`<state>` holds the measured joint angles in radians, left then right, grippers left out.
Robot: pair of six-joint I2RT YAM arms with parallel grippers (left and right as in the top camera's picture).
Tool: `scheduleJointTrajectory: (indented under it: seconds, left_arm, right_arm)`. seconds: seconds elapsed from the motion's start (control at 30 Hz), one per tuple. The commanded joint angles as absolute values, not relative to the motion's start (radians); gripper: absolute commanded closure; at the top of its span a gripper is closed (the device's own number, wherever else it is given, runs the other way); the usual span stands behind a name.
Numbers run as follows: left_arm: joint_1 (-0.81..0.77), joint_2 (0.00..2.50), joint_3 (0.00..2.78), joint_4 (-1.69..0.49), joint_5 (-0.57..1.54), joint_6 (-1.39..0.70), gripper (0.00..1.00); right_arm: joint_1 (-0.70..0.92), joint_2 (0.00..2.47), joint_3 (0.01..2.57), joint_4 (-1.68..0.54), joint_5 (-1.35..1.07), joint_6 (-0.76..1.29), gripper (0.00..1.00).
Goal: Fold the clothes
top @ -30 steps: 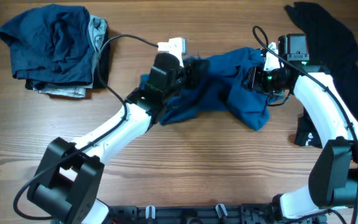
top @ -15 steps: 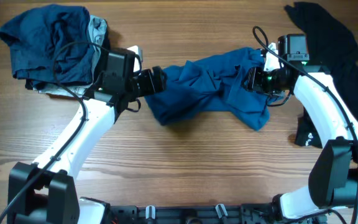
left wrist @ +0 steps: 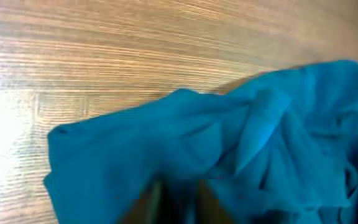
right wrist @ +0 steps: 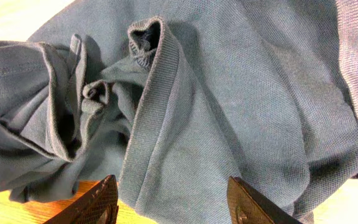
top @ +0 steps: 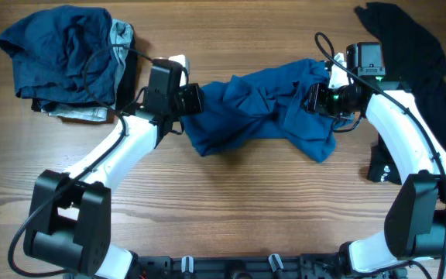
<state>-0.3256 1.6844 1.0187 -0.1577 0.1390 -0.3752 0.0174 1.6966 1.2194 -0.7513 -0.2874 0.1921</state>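
Far to the left of the blue shirt (top: 262,105), and well apart from it, we see a heap of dark clothes (top: 64,58) on the wooden surface (top: 231,201). The left claw (top: 194,99) is at the shirt's left edge. In its wrist view its fingers (left wrist: 151,198) are only a dark blur against the cloth, so we cannot tell whether they are parted or pinching the shirt. The shirt itself lies unfolded and crumpled, drawn out sideways, with creases bunched along its upper part. At the shirt's right end we find the right claw (right wrist: 178,205) over the ribbed collar (right wrist: 151,81). Its fingers (right wrist: 101,202) are spread wide, with the cloth lying loose between them and nothing pinched. To the right of the shirt, apart from it, a black garment (top: 416,54) lies spread out.
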Motion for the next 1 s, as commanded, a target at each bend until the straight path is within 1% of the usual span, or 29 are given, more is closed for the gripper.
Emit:
scheduleJointTrajectory:
  seconds: [0.0, 0.2, 0.27, 0.4, 0.43, 0.47, 0.5, 0.53, 0.6, 0.73, 0.87, 0.97]
  left_arm:
    - [-0.350, 1.690, 1.021, -0.151, 0.137, -0.374, 0.96]
    - [-0.471, 1.690, 1.055, 0.010, 0.135, -0.400, 0.96]
    - [-0.514, 1.690, 1.066, 0.040, 0.125, -0.401, 0.96]
    - [-0.604, 1.779, 1.066, 0.083, 0.034, -0.400, 0.96]
    - [-0.614, 1.810, 1.066, 0.113, 0.010, -0.400, 0.94]
    - [-0.618, 1.855, 1.066, 0.170, -0.035, -0.400, 0.53]
    - [-0.616, 1.898, 1.066, 0.218, -0.087, -0.400, 0.00]
    - [-0.601, 1.922, 1.066, 0.229, -0.107, -0.400, 0.00]
    - [-0.555, 1.922, 1.068, 0.183, -0.102, -0.401, 0.00]
    - [-0.479, 1.848, 1.138, -0.047, 0.021, -0.400, 0.00]
    - [-0.477, 1.723, 1.216, -0.255, 0.030, -0.400, 0.00]
    - [-0.477, 1.584, 1.218, -0.364, 0.034, -0.400, 0.00]
  right_arm:
    - [0.022, 1.711, 1.235, -0.747, -0.282, 0.183, 0.43]
    - [-0.025, 1.677, 1.256, -0.766, -0.283, 0.182, 0.46]
    - [-0.053, 1.655, 1.257, -0.776, -0.283, 0.178, 0.45]
    - [-0.060, 1.655, 1.257, -0.787, -0.283, 0.183, 0.45]
    - [-0.060, 1.655, 1.257, -0.787, -0.283, 0.183, 0.45]
    - [-0.060, 1.655, 1.257, -0.786, -0.283, 0.184, 0.45]
    - [-0.060, 1.655, 1.257, -0.787, -0.283, 0.183, 0.45]
    - [-0.060, 1.655, 1.257, -0.788, -0.286, 0.183, 0.45]
    - [-0.060, 1.655, 1.257, -0.784, -0.290, 0.184, 0.45]
    - [-0.060, 1.653, 1.257, -0.760, -0.288, 0.183, 0.45]
    - [-0.070, 1.677, 1.257, -0.673, -0.158, 0.181, 0.38]
    - [-0.136, 1.736, 1.257, -0.609, -0.125, 0.150, 0.34]
